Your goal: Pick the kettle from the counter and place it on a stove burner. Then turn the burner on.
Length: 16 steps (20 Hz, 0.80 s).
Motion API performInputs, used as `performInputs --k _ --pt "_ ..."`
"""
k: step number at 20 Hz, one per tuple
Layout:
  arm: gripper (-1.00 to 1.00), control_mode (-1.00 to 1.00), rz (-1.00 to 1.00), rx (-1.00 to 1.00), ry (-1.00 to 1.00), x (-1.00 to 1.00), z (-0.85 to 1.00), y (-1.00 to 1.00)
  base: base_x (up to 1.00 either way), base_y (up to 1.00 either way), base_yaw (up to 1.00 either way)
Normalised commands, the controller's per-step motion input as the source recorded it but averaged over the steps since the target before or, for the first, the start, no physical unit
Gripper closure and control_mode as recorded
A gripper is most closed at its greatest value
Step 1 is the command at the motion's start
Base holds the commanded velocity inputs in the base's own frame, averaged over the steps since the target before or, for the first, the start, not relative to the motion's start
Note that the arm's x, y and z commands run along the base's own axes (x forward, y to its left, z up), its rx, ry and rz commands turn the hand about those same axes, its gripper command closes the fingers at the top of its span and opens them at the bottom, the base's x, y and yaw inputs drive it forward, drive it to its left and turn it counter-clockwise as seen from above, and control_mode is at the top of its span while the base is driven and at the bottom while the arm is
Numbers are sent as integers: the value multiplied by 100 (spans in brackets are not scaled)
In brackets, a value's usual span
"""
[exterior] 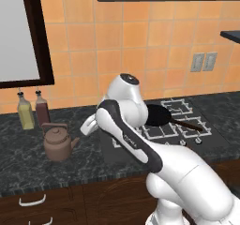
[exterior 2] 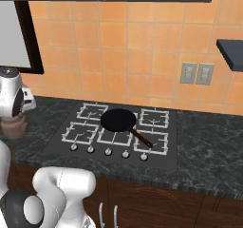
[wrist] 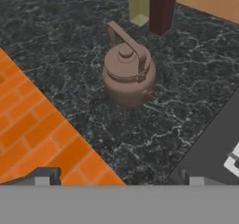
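The small brown kettle (exterior: 58, 144) stands upright on the dark marbled counter (exterior: 28, 158), left of the stove, spout toward the stove. In the hand view the kettle (wrist: 128, 73) sits ahead, its arched handle and knobbed lid facing up. My gripper (wrist: 117, 180) is open, its fingertips (wrist: 44, 176) spread wide and nothing between them, hovering above the counter's front edge short of the kettle. In the left base view my hand (exterior: 87, 125) hangs just right of the kettle and above it. The stove burners (exterior 2: 92, 110) lie to the right.
A black frying pan (exterior 2: 118, 120) rests on the stove's middle burner, handle pointing front right. A row of knobs (exterior 2: 108, 151) lines the stove's front. A yellow bottle (exterior: 26, 112) and a dark red bottle (exterior: 42, 109) stand behind the kettle by the tiled wall.
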Motion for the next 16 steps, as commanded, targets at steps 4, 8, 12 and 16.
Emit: performInputs --k 4,8,12,16 --pt "-100 -100 0 -7 6 31 0 24 0 0 0" --pt "-100 -100 0 -3 0 16 -9 18 0 0 0" --pt "-100 -100 0 -2 1 24 -29 43 0 0 0" --pt "-100 -100 0 -1 0 28 -27 44 0 0 0"
